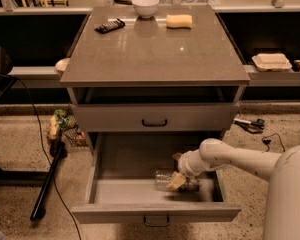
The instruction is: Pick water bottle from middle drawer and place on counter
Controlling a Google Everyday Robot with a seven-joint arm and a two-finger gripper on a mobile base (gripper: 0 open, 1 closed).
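Observation:
The middle drawer (105, 171) is pulled open below the cabinet, its small dark handle at the front. The water bottle (163, 179) lies on its side on the drawer floor, right of centre, with its clear end pointing left. My gripper (177, 182) is down inside the drawer at the bottle's right end and covers its label and cap. My white arm (230, 159) reaches in from the right over the drawer's side wall. The counter (150, 54) is the glossy grey-brown slab on top of the cabinet.
On the counter's far edge sit a white bowl (145, 5), a yellow sponge (179, 21) and a black remote (110, 26). A shallower drawer front (155, 117) is shut above the open drawer. A black pole (47, 181) and cables lie on the floor at left.

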